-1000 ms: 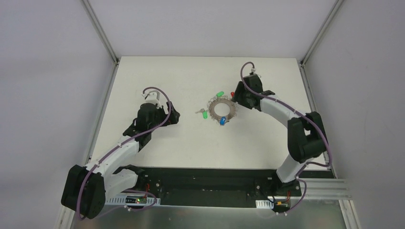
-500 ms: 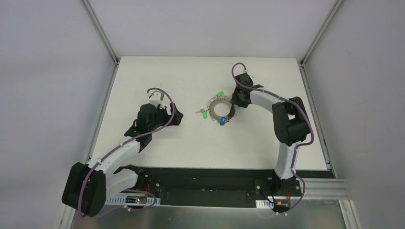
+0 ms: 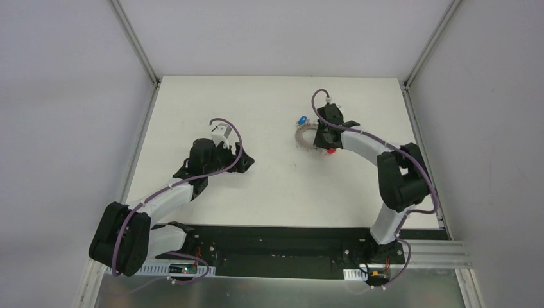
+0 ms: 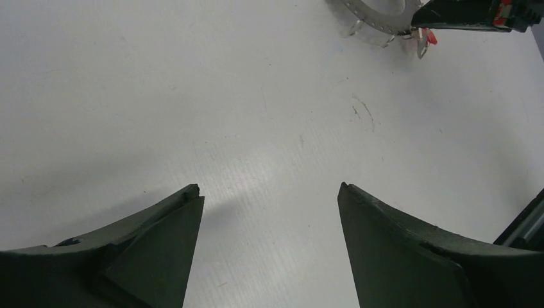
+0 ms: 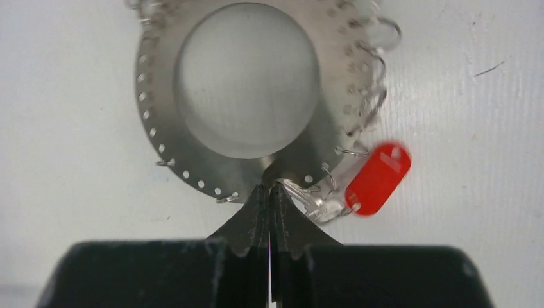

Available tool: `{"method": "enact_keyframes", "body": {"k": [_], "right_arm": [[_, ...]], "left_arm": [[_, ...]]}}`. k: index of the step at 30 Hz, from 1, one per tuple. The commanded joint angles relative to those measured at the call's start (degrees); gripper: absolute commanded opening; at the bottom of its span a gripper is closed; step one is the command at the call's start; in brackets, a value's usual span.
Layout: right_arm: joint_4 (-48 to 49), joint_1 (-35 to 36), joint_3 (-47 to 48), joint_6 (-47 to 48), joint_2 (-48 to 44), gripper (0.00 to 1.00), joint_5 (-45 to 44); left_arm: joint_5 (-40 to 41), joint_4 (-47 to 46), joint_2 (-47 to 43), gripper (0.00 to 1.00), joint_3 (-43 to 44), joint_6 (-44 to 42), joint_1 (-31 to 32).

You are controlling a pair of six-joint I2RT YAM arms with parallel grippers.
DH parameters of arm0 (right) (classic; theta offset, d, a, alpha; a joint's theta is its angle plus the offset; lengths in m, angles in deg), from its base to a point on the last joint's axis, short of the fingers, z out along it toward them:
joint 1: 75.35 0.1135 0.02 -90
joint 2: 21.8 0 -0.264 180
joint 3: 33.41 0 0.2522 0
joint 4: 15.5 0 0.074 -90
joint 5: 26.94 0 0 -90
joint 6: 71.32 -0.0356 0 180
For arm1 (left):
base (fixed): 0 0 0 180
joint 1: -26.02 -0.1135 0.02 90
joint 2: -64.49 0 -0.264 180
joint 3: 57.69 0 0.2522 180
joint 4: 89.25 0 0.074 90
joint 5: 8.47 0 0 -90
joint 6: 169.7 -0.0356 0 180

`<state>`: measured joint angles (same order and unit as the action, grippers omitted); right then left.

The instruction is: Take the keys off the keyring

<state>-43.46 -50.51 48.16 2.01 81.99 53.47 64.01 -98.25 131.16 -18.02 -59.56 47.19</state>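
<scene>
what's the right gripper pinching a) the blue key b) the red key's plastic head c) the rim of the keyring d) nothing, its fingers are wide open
c: the right wrist view shows the right gripper with its fingers shut on the rim of the keyring, while the red key has its head off to the side.

1. The keyring [image 5: 160, 138] is looking flat and grey, with a big round hole and little wire loops. The right gripper [image 5: 269, 192] is pinching its rim.
2. A red key [image 5: 377, 178] is hanging just right of the tips.
3. A blue key [image 3: 301, 119] is sticking out on the ring's far side, away from the gripper.
</scene>
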Motion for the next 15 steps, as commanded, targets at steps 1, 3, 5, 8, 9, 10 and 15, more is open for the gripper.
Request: {"method": "enact_keyframes", "body": {"k": [1,3,5,8,9,10,15], "right_arm": [[-0.1,0.0,0.1,3.0,-9.6,0.00,4.0],[-0.9,0.0,0.3,3.2,-11.5,0.00,6.2],[-1.6,0.0,0.7,3.2,-13.3,0.00,8.5],[-3.1,0.0,1.5,2.8,-15.9,0.00,12.0],[-3.5,0.0,1.8,2.6,-16.8,0.00,12.6],[-3.9,0.0,2.1,2.4,-17.5,0.00,13.5],[-5.2,0.0,3.4,2.1,-20.4,0.00,22.4]], "left_arm": [[-3.0,-5.0,-1.4,0.80,0.2,-0.5,-0.1],[-3.6,-5.3,-2.0,0.80,0.0,-0.5,-0.1],[-4.5,-5.8,-2.2,0.80,-0.2,-0.4,-0.1],[-5.7,-6.7,-2.2,0.80,-0.4,0.0,-0.1],[-6.1,-7.4,-2.1,0.80,-0.6,0.2,-0.1],[-6.8,-8.4,-2.0,0.80,-1.0,0.4,0.0],[-9.5,-20.2,-1.6,0.80,-5.5,1.2,0.0]]}}
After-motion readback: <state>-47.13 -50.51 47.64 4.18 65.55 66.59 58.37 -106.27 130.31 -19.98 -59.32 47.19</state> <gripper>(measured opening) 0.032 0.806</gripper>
